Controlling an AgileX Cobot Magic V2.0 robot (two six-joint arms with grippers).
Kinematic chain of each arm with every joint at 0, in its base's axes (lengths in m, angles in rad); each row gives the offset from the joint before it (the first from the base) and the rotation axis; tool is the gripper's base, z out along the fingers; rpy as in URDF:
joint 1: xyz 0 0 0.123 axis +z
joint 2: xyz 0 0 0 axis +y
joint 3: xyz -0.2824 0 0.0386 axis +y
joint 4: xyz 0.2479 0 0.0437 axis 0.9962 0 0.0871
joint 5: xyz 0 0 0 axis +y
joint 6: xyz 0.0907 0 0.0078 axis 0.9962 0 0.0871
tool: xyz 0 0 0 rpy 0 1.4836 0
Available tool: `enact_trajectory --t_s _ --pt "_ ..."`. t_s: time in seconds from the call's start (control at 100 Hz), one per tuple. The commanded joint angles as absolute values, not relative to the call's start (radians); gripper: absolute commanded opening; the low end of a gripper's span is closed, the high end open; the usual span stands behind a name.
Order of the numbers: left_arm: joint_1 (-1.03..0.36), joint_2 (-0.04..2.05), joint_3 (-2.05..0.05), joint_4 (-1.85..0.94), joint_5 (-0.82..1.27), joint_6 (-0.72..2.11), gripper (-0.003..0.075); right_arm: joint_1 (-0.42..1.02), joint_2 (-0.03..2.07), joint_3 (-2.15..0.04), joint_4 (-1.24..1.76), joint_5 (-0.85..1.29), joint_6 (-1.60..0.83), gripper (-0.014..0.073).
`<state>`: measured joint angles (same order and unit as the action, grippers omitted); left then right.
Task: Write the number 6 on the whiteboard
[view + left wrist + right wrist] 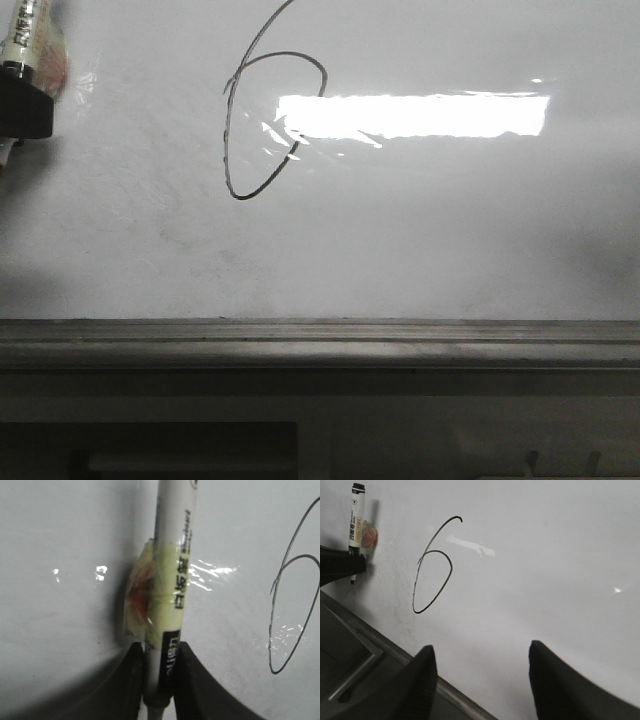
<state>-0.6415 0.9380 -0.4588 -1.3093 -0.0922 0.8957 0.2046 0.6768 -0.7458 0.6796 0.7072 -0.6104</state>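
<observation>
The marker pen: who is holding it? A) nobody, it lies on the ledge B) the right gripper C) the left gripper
C: the marker pen stands clamped between the left gripper's fingers, while the right gripper is open and holds nothing in front of the whiteboard.

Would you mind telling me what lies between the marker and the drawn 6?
A red thing in clear wrapping and bare whiteboard separate the marker from the number 6, clearest in the right wrist view.

We are looking at an office or classroom-like room: a glossy whiteboard point(450, 240) with a grey metal ledge point(320, 345) is catching bright ceiling light.
</observation>
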Motion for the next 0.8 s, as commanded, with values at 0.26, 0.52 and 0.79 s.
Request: enact_trajectory --t_s 0.26,0.52,0.79 --pt "-0.643 0.908 -0.492 -1.290 -0.131 0.889 0.0487 0.199 0.673 -0.772 0.714 0.655 -0.612 0.0362" --pt "-0.643 0.713 -0.492 -1.272 -0.124 0.957 0.0497 0.199 0.673 -0.772 0.714 0.655 -0.612 0.0362" --pt "-0.643 0.509 -0.489 -1.190 0.000 1.086 0.0374 0.199 0.595 -0.757 0.738 0.603 -0.647 0.0124"
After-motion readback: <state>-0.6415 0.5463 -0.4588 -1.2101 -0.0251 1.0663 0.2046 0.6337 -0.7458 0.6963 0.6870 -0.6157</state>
